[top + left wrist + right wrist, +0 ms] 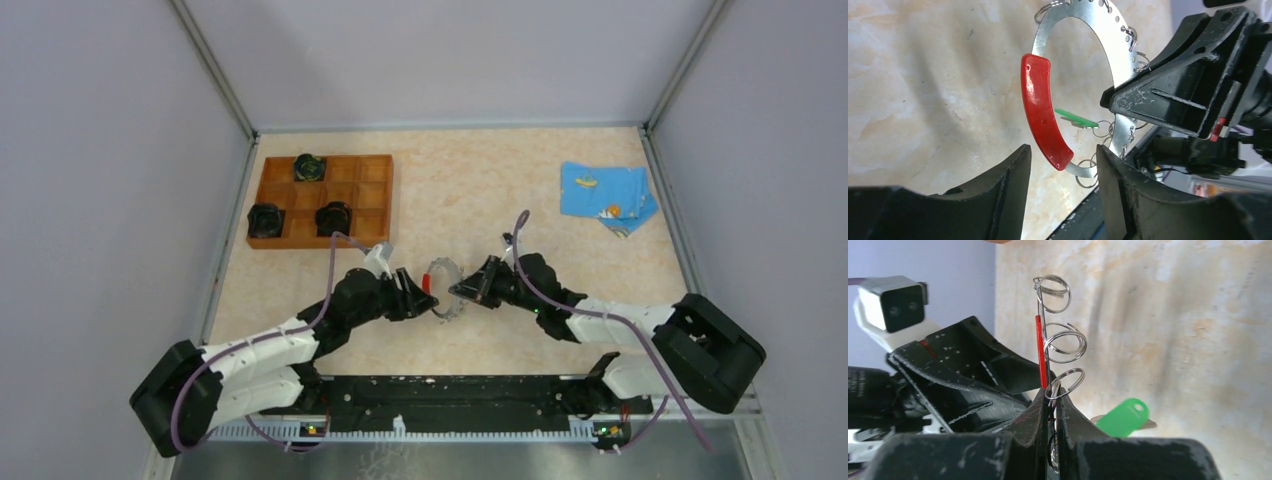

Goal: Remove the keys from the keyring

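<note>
The keyring point(441, 288) stands upright above the table between my two grippers. It is a flat grey metal ring with a red section point(1040, 112) and several small split rings along its edge point(1064, 342). My right gripper point(1051, 396) is shut on the ring's rim, and shows in the left wrist view point(1168, 95) clamping the ring's right side. My left gripper point(1063, 156) is open, and the lower end of the red section sits between its fingers. One key with a green head point(1124, 417) hangs from a small split ring and is also seen edge-on point(1075, 118).
A brown wooden compartment tray point(372, 200) with three black round pucks stands at the back left. A blue patterned cloth point(607, 195) lies at the back right. Grey walls close in both sides and the back.
</note>
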Action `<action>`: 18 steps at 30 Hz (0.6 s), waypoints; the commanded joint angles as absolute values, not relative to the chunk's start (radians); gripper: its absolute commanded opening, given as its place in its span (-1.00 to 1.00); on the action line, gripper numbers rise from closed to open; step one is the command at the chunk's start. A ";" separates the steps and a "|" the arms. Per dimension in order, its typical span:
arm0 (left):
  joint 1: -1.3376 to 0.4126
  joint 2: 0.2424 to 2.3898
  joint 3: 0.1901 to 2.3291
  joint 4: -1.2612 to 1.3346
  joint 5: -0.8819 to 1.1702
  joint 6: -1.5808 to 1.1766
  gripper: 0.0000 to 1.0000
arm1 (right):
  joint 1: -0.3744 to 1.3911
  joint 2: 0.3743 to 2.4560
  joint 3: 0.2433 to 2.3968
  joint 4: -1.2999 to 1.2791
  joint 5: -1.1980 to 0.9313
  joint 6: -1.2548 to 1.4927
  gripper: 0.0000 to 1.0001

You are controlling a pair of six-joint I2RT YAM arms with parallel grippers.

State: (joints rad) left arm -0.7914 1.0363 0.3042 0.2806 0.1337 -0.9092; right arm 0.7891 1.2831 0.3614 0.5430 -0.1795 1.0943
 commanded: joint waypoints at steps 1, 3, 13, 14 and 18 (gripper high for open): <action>-0.777 0.954 0.265 0.357 0.180 -1.012 0.15 | 0.787 1.217 0.361 0.644 -0.242 1.163 -1.00; -0.773 0.924 0.257 0.382 0.185 -1.046 0.16 | 0.786 1.190 0.353 0.646 -0.245 1.179 -1.00; -0.762 0.811 0.176 0.613 0.193 -1.210 0.06 | 0.786 1.066 0.334 0.632 -0.287 1.224 -1.00; -0.762 0.814 0.179 0.632 0.201 -1.217 0.04 | 0.786 1.058 0.335 0.629 -0.293 1.224 -1.00; -0.762 0.839 0.188 0.695 0.234 -1.241 -0.04 | 0.786 1.031 0.337 0.620 -0.314 1.226 -1.00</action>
